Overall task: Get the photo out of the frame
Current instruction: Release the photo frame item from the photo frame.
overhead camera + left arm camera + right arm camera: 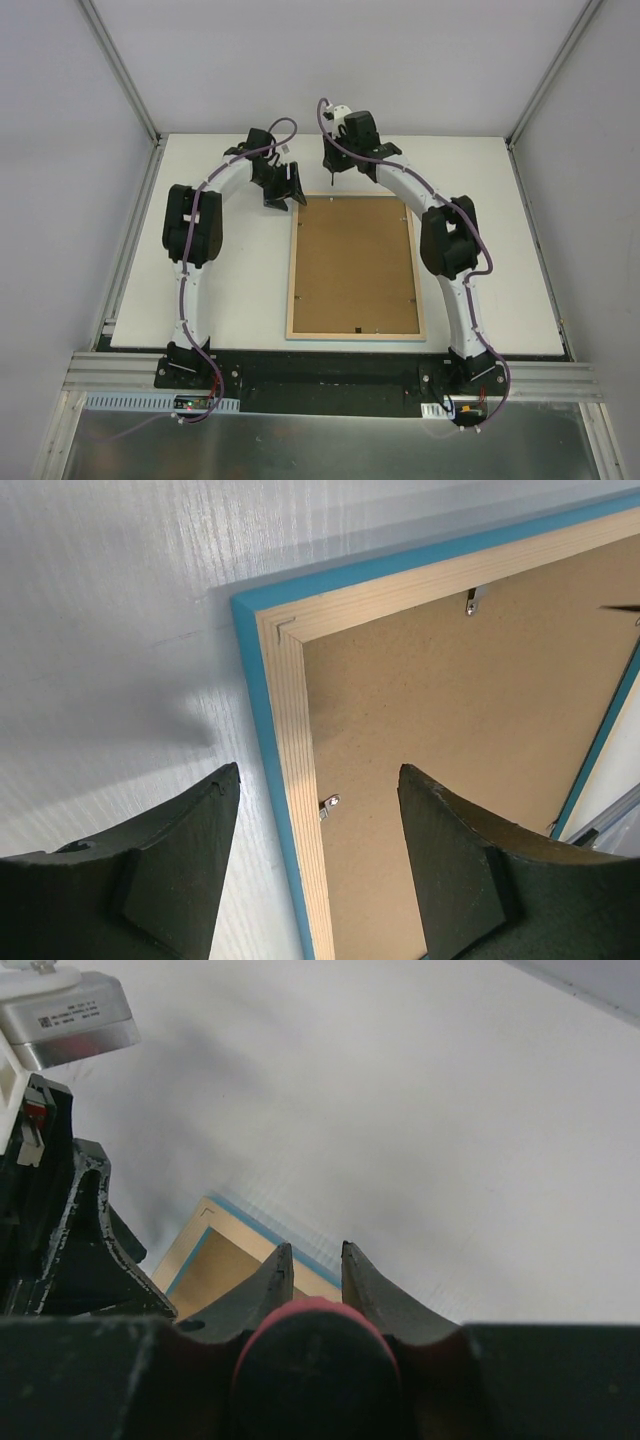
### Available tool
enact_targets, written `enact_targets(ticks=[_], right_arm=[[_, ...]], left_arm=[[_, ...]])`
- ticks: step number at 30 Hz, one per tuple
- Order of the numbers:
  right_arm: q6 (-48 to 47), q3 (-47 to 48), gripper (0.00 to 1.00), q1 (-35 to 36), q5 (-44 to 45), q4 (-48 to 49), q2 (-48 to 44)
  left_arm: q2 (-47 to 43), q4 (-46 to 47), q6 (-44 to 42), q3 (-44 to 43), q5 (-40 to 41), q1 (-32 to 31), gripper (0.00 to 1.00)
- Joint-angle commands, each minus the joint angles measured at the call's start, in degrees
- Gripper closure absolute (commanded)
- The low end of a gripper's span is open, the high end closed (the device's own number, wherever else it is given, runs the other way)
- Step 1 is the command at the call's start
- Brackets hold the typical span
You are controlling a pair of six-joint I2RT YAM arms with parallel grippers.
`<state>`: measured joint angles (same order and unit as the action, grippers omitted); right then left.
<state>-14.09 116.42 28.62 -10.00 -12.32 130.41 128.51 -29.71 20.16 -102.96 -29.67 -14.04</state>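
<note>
The frame (pixel 296 270) lies face down mid-table, its brown back panel (pixel 355 265) up inside a pale wood rim with a turquoise edge. The photo is hidden under that panel. My left gripper (pixel 285 195) hovers at the frame's far left corner. In the left wrist view it (pixel 318 772) is open, its fingers straddling the frame's rim (pixel 290 710) and a small metal tab (pixel 329 803). My right gripper (pixel 335 152) is above the far edge, shut on a red-handled screwdriver (pixel 315 1360). The screwdriver's tip (pixel 331 185) points down at the frame.
A second metal tab (pixel 476 602) sits on the far rim, with the screwdriver tip (pixel 620 608) near it. The left arm's wrist (pixel 60 1230) stands close beside the right gripper. White table surface (pixel 230 290) surrounds the frame; enclosure walls and posts border the table.
</note>
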Motion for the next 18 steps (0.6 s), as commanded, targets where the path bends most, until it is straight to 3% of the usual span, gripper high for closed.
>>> enact_targets(ticks=[1,18], right_arm=[[2.83,4.16,0.99,2.14,1.91,-1.83,0.54],[4.94,6.54,0.99,5.13,12.28,-4.65,3.8]], left_arm=[[0.07,-0.96,-0.91,-2.77,0.49,-0.28,0.37],[2.45,-2.72,-0.47,-5.15,7.69,-3.8,0.45]])
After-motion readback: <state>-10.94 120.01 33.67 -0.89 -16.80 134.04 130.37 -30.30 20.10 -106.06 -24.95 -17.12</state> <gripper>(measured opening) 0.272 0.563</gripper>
